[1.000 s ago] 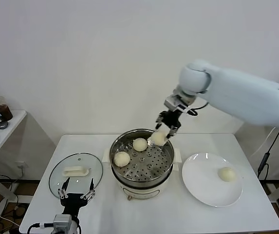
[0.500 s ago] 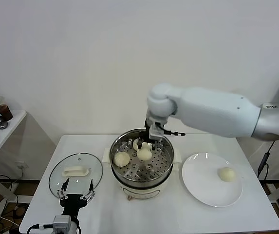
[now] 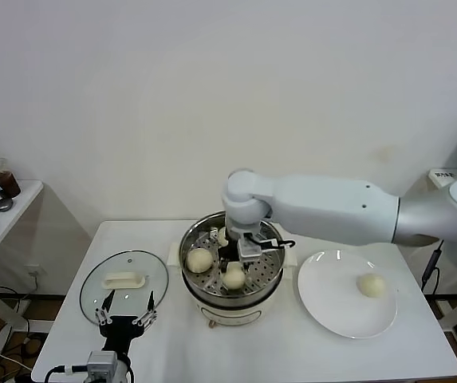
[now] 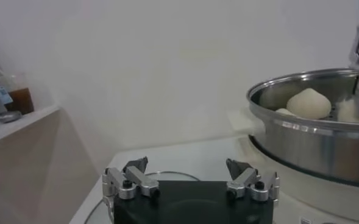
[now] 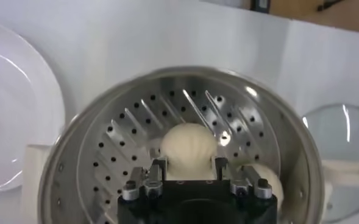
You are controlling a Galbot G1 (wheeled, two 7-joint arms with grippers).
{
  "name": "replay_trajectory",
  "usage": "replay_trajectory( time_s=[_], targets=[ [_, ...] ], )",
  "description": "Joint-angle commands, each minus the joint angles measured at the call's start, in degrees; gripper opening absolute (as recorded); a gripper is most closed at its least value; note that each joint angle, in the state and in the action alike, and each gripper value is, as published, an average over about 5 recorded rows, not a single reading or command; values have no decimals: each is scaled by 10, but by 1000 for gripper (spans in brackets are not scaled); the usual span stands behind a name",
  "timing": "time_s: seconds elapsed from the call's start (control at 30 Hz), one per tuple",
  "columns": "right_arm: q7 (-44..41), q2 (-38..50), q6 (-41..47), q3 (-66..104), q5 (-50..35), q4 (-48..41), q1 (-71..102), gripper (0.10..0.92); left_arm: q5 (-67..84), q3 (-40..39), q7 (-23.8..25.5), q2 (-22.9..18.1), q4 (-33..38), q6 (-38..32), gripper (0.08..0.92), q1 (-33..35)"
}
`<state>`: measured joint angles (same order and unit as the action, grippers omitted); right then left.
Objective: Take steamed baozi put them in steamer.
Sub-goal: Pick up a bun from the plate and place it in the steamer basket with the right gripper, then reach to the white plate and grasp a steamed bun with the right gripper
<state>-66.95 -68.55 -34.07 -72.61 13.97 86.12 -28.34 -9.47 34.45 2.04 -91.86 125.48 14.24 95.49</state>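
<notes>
Right gripper (image 3: 237, 262) lowered inside steamer (image 3: 193, 242), clenched on one steamed baozi (image 5: 188, 150) held between its fingers just above the perforated floor. Second baozi (image 3: 199, 259) resting on the floor toward the robot's left; third (image 3: 222, 237) partly hidden behind the gripper. Fourth baozi (image 3: 371, 285) lying on white plate (image 3: 332, 307). Left gripper (image 4: 191, 179) parked, released, beside glass lid (image 3: 108, 299).

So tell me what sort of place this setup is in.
Probably a lab or test room staged as a kitchen corner: a plain white table against a bare wall, holding only the steamer, a plate and a glass lid.
</notes>
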Motion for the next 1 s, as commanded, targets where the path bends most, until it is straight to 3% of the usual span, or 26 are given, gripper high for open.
replay_trajectory(
  time_s=[0.03, 0.33, 0.7, 0.87, 1.0],
  targets=[
    [3, -9, -8, -2, 12, 9, 11, 491, 0, -1, 1, 0, -1, 0, 823, 0],
    [7, -13, 9, -8, -20, 11, 2, 505, 2, 0, 1, 1, -2, 1, 823, -2],
    [3, 15, 52, 13, -53, 15, -34, 784, 3, 1, 2, 0, -4, 1, 823, -3],
    [-2, 70, 116, 42, -104, 26, -67, 821, 9, 4, 4, 0, -3, 2, 823, -3],
    [-13, 149, 247, 72, -189, 32, -88, 823, 9, 7, 6, 1, -2, 2, 823, 0]
  ],
)
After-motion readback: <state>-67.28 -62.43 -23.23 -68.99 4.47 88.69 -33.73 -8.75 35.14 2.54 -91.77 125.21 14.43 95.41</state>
